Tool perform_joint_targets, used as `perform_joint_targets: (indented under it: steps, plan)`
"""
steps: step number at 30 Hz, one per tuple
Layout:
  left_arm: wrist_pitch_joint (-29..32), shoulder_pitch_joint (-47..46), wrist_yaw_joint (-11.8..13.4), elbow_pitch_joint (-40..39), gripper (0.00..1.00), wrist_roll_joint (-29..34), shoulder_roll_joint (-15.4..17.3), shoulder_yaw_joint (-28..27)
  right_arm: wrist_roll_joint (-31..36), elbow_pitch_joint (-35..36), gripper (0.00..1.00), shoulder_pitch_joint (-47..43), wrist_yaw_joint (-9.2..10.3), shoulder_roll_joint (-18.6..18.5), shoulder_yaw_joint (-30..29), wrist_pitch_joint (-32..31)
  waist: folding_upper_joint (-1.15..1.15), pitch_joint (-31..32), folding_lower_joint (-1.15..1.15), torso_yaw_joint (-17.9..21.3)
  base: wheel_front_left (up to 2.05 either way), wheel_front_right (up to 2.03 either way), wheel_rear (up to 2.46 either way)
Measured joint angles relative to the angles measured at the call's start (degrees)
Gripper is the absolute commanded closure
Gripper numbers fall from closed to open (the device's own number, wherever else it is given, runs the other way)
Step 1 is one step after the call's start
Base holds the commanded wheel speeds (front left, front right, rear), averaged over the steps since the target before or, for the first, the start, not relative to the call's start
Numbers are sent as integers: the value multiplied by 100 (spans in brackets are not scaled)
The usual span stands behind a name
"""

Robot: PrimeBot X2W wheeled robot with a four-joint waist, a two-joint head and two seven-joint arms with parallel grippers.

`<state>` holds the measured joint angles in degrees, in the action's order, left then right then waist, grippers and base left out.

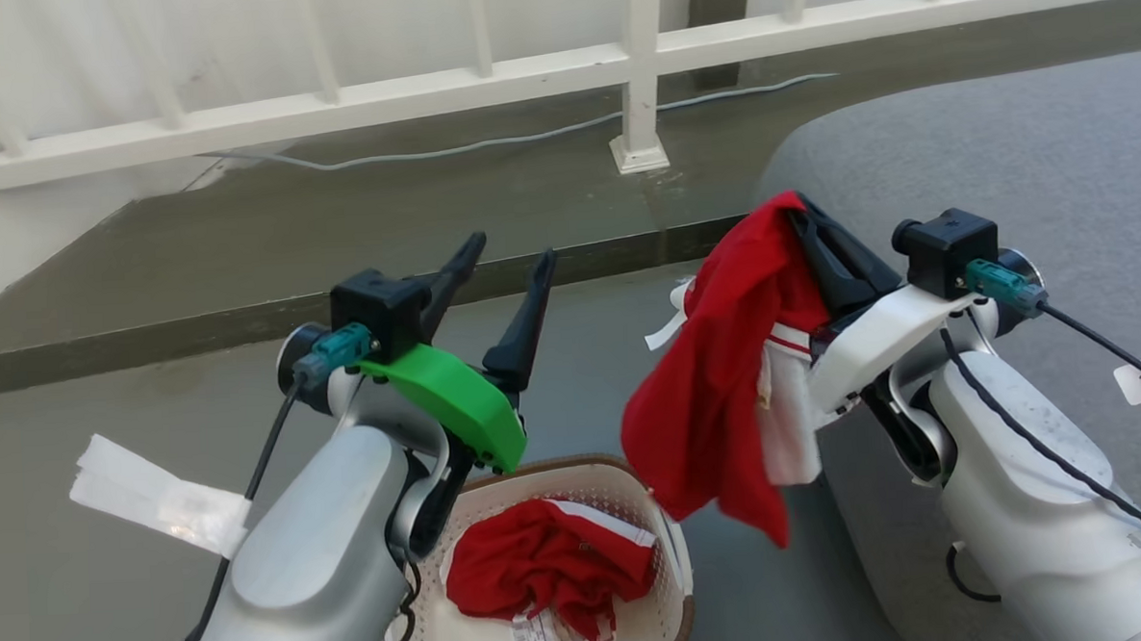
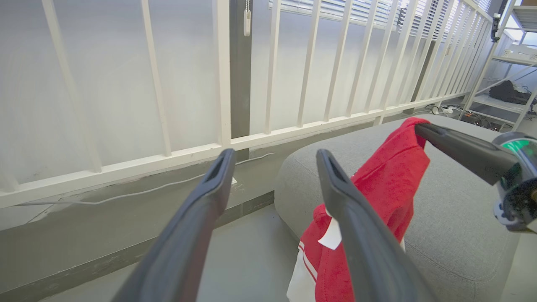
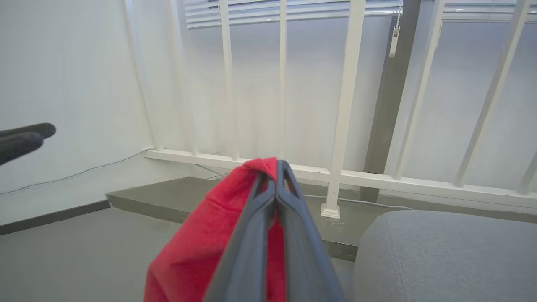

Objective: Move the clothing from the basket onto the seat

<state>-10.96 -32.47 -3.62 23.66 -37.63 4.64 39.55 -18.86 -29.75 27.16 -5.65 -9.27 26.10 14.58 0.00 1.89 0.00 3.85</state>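
Observation:
A red garment with white panels [image 1: 718, 391] hangs from my right gripper [image 1: 802, 216], which is shut on its top edge, just left of the grey seat [image 1: 1008, 195]. In the right wrist view the closed gripper [image 3: 277, 167] pinches the red cloth [image 3: 209, 243]. My left gripper [image 1: 510, 251] stands open and empty above the cream basket [image 1: 656, 625], where another red garment [image 1: 543, 563] lies crumpled. The left wrist view shows the open left gripper [image 2: 275, 155], the hanging garment [image 2: 386, 201] and the seat [image 2: 457, 235].
A white railing [image 1: 636, 57] with a post base and a grey cable runs along the back behind a raised floor step [image 1: 195, 322]. A white strip of tape is stuck to the cable of my left arm. The seat fills the right side.

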Motion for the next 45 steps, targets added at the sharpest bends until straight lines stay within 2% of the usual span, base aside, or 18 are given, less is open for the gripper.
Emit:
perform_joint_targets:
  steps: [12,24,35,45]
  plan:
    - [-79,241,-148,-194,0,75,37,339,178,411,100,103,26,-133,-244,0,0,-42,0,564,0,0,0]
    - [-171,472,-175,-392,0,129,65,492,258,672,100,181,29,-335,-527,0,0,-170,0,1292,0,0,0]
    - [-221,653,-175,-567,0,290,203,508,274,909,100,179,116,-430,-877,0,0,-359,0,1991,0,0,0]
    - [-210,670,-175,-817,0,414,215,687,271,1123,100,164,123,-568,-1209,0,0,-697,0,2261,0,0,0]
